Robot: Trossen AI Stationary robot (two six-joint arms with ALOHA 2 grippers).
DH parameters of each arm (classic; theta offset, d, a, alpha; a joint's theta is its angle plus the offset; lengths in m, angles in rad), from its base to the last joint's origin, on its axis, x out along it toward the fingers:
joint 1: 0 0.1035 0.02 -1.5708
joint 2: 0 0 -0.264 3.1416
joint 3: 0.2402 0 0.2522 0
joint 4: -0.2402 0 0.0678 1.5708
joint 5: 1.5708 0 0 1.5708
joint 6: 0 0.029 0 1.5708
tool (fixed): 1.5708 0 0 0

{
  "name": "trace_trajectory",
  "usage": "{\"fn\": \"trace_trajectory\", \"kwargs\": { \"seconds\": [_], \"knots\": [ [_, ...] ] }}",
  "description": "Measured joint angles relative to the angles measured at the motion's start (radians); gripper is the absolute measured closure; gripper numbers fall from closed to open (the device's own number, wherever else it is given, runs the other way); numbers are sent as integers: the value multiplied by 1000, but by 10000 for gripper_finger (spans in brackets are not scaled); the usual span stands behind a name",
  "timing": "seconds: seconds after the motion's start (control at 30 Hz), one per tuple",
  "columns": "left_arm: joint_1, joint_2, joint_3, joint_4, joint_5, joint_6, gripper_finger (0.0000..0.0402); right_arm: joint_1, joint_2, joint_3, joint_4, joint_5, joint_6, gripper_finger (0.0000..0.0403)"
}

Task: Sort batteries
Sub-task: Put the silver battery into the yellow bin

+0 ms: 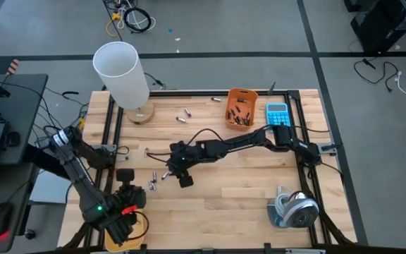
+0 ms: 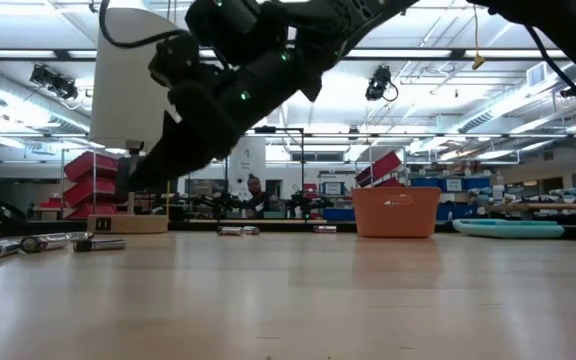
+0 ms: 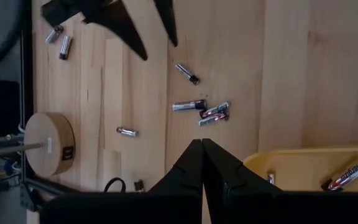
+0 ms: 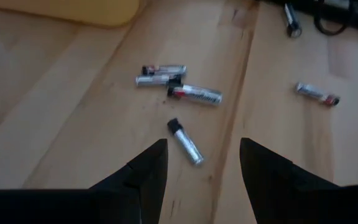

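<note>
Several small batteries lie loose on the wooden table: a silver cell with a black end (image 4: 185, 142), a cluster of three (image 4: 178, 83), and a single one farther off (image 4: 316, 93). The cluster (image 1: 159, 175) also shows in the high view. My right gripper (image 4: 204, 158) is open and hovers just short of the single silver cell, touching nothing; it reaches in from the table's right (image 1: 178, 173). My left gripper (image 3: 201, 149) is shut and empty, near the table's near-left corner beside a yellow bin (image 3: 309, 165) that holds a battery (image 3: 347, 175).
An orange bin (image 1: 242, 107) with dark batteries stands at the far edge, beside the blue calculator (image 1: 277, 113). A white lamp (image 1: 122, 70) on a wooden base (image 1: 141, 113) stands far left. Two more batteries (image 1: 183, 115) lie near it. A grey roll (image 1: 294, 209) sits near right.
</note>
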Motion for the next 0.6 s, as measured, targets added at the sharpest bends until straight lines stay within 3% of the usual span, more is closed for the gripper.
{"fn": "trace_trajectory", "kwargs": {
  "seconds": [0.3,0.5,0.6],
  "knots": [
    [-9,0,-35,3,0,-5,396,20,2,-43,143,23,27,217],
    [-29,0,-35,4,-2,-8,396,49,79,-38,280,37,-10,217],
    [-44,0,-38,10,-2,-14,396,44,93,-43,265,61,1,218]
  ]
}}
